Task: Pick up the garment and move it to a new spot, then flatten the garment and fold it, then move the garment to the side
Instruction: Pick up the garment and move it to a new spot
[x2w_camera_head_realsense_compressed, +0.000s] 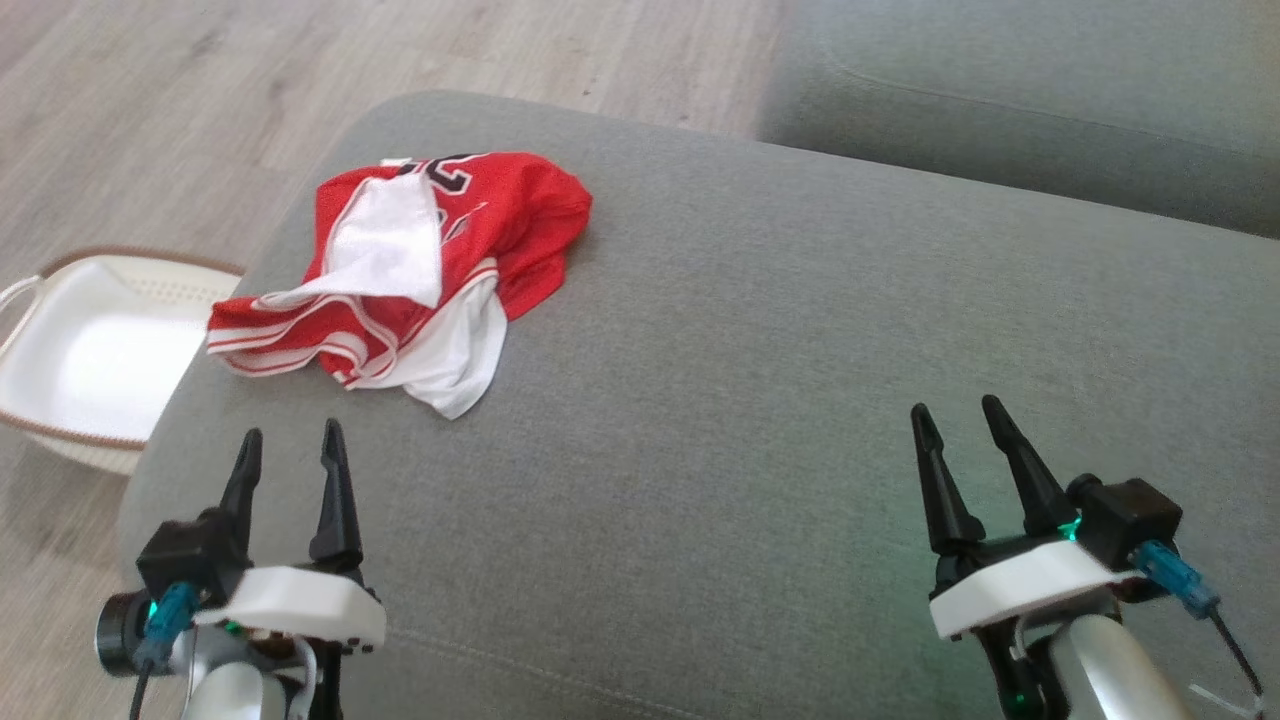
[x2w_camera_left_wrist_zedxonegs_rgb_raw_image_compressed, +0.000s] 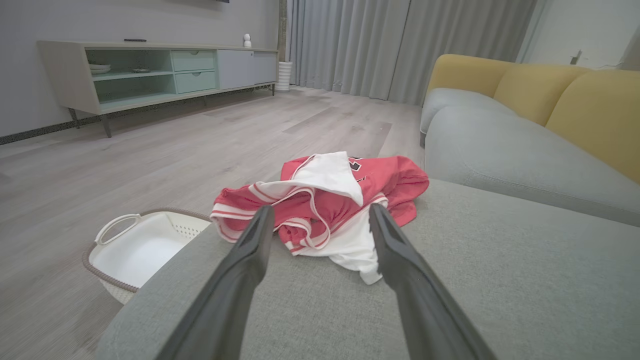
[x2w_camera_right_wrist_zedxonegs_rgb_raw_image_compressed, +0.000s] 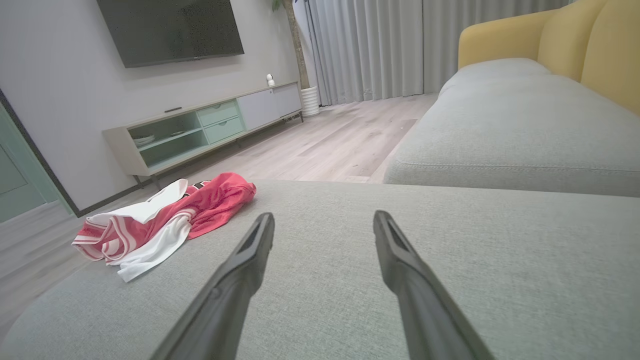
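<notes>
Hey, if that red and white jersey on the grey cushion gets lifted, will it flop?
Probably floppy: the jersey lies crumpled in loose folds. Likely light, since the cloth looks thin. It shouldn't roll; pushed, it would probably bunch on the cushion.

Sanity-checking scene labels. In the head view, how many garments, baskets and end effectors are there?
Garment: 1
Basket: 1
End effectors: 2 (left end effector, right end effector, both open)
Total: 4

Garment (x2w_camera_head_realsense_compressed: 420, 270) thin mesh cloth; sofa cushion (x2w_camera_head_realsense_compressed: 760, 400) matt woven fabric; basket (x2w_camera_head_realsense_compressed: 90, 350) glossy plastic.
</notes>
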